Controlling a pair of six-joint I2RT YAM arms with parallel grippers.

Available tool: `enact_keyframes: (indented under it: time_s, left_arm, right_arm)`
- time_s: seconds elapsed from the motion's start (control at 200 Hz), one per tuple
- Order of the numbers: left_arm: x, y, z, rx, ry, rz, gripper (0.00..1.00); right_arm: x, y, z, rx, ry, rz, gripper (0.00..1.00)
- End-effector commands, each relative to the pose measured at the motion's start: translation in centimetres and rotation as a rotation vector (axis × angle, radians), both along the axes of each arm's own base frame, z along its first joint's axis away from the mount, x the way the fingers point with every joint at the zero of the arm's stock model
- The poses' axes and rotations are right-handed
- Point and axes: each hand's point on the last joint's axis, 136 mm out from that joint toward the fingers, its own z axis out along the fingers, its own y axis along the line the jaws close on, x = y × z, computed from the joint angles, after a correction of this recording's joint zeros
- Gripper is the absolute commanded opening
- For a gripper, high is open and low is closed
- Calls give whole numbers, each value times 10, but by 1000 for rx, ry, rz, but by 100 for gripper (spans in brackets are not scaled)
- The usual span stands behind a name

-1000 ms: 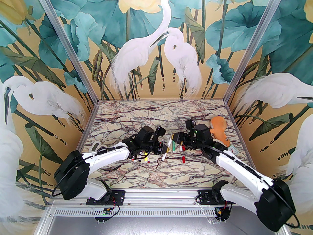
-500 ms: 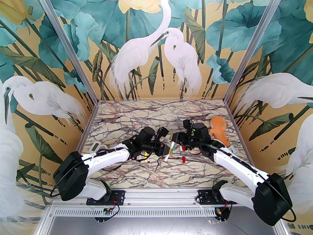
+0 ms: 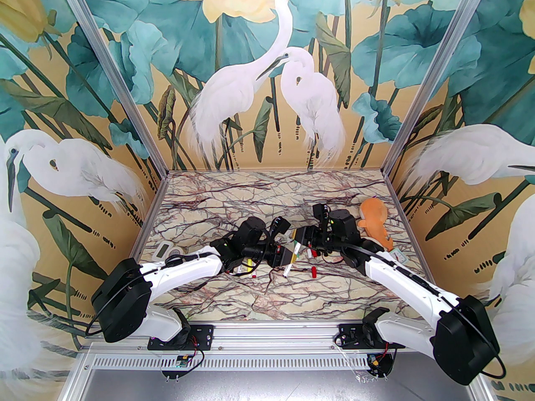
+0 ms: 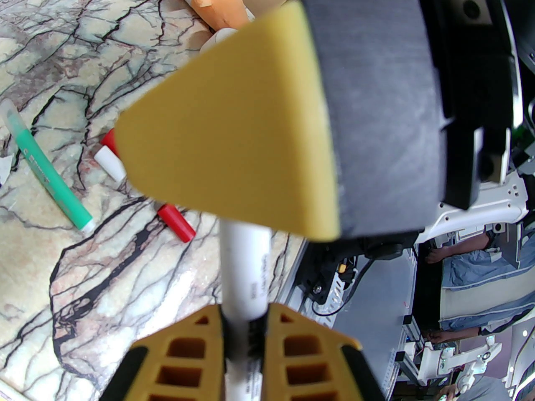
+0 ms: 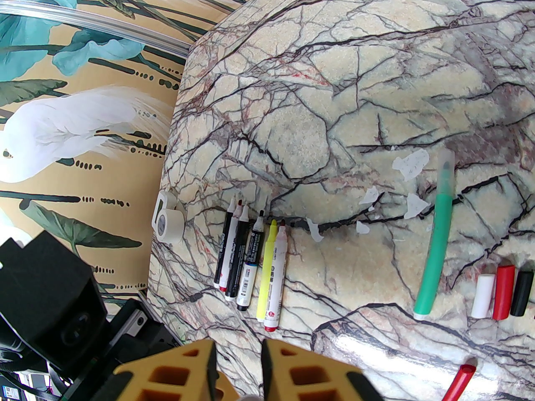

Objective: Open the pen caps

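Table (image 3: 267,303), marble pattern, both arms reaching in from its near edge.

1. Red cap (image 4: 176,222): loose and alone on the table, just right of the held pen's near end.
2. White pen (image 4: 244,257): held between the two claws at mid-table. Grey print runs along the barrel, too blurred to read.
3. Left claw (image 4: 244,320): clamped tight on the pen's barrel.
4. Right claw (image 5: 237,349): fingers drawn narrow over the pen's far end. That end, and any cap on it, is hidden behind the claw's yellow and black pad.
5. Row of pens (image 5: 250,261): about six, side by side under the left arm, tips bare. The barrels carry labels too small to read.
6. Green pen (image 5: 436,240): flat on the table beneath the claws, one end translucent, its white lettering not legible.
7. White cap (image 5: 482,296), second red cap (image 5: 503,293), black cap (image 5: 522,293): loose, side by side, just right of the green pen.
8. White scraps (image 5: 411,163): flat on the table by the green pen.
9. Roll of tape (image 5: 171,226): at the left edge of the table.
10. Orange plush toy (image 3: 374,219): far right, behind the right arm.
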Motion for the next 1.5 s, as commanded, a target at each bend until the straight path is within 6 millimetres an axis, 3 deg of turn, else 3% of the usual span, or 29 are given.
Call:
enact_keyframes:
  time_s: [0.0,0.19,0.32,0.495,0.58,0.685,1.115,1.2,1.37,1.495]
  left_arm:
    - [1,-7,4,-21,5,-9,15]
    - [3,-8,4,-29,9,2,15]
    - [2,-8,4,-34,11,3,15]
    - [2,-9,3,-34,16,2,15]
    - [2,-10,3,-41,21,0,18]
    - [0,-12,7,-75,30,-4,29]
    - [-3,-23,0,-78,44,-21,31]
    - [-4,-23,0,-78,44,-23,28]
    - [-5,-21,3,-80,44,-23,10]
    - [-10,-18,7,-96,43,-39,5]
  right_arm:
    - [-1,-1,-2,0,-15,8,25]
    - [-3,-2,-6,-2,-7,9,21]
    - [-2,-2,-6,-2,-9,6,25]
    - [-2,-2,-7,-3,-7,5,19]
    - [-2,-2,-5,-1,-11,4,16]
    - [-2,-2,-1,9,-22,0,14]
    - [-5,0,8,61,-35,3,13]
    - [-5,0,8,64,-37,1,13]
    - [-6,-2,5,65,-44,-10,12]
    - [-6,-2,13,91,-82,-6,11]
